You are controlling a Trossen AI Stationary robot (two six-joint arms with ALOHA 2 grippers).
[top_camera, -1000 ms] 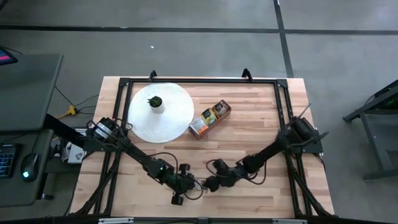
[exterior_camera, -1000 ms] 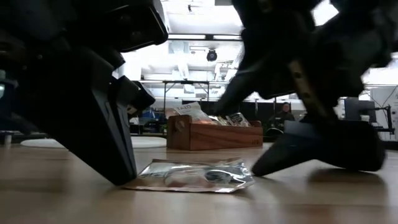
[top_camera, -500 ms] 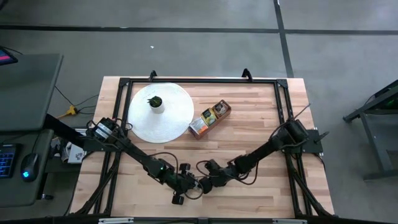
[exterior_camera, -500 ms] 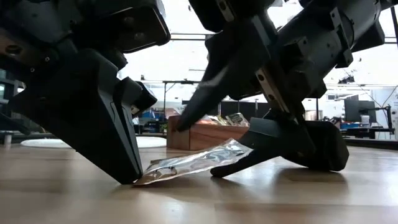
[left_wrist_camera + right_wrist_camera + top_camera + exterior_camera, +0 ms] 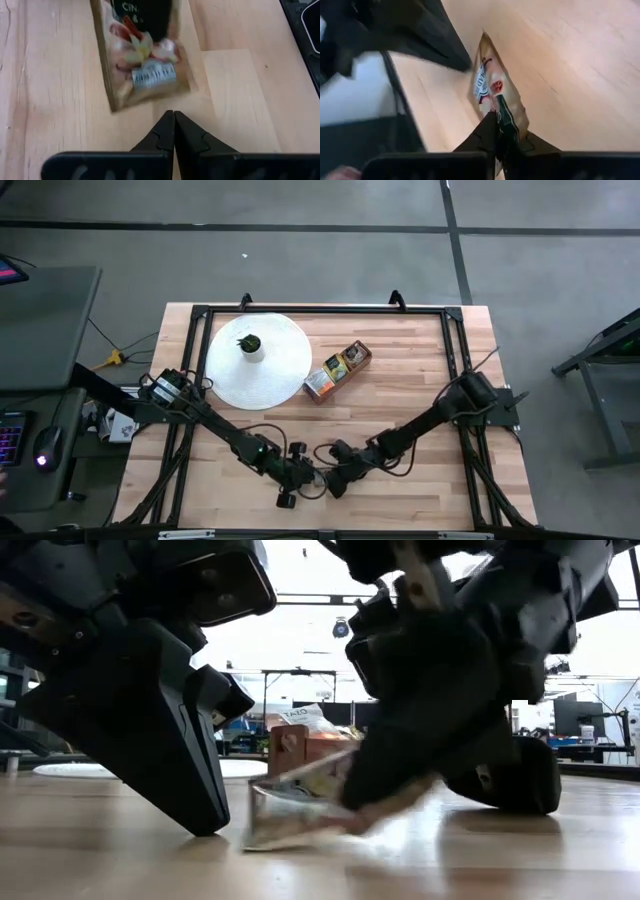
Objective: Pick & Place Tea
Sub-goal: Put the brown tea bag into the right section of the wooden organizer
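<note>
One tea sachet, brownish with a white label, lies near the table's front edge between my two grippers. My right gripper is shut on it. My left gripper is shut, its tips down at the table top, a short gap from the sachet's nearest edge. In the high view both grippers meet at the front middle and hide the sachet. More tea sachets stand up out of the brown wooden box. My right gripper pinches one end of the sachet between its two fingers. The fingers slant down from the table's right side. The held end is raised, and the sachet tilts down to its other edge, which is at the table top.
The brown box stands behind the grippers, toward the table's middle. A large white disc with a small dark-topped knob lies at the far left. A dark frame runs along the table's edges.
My right gripper has moved toward the table's left, rolled, and shut on the sachet's right end. The sachet lay flat a second ago; its right end tipped up while its left edge stayed at my left gripper's finger. Now that edge stands a little off the finger.
</note>
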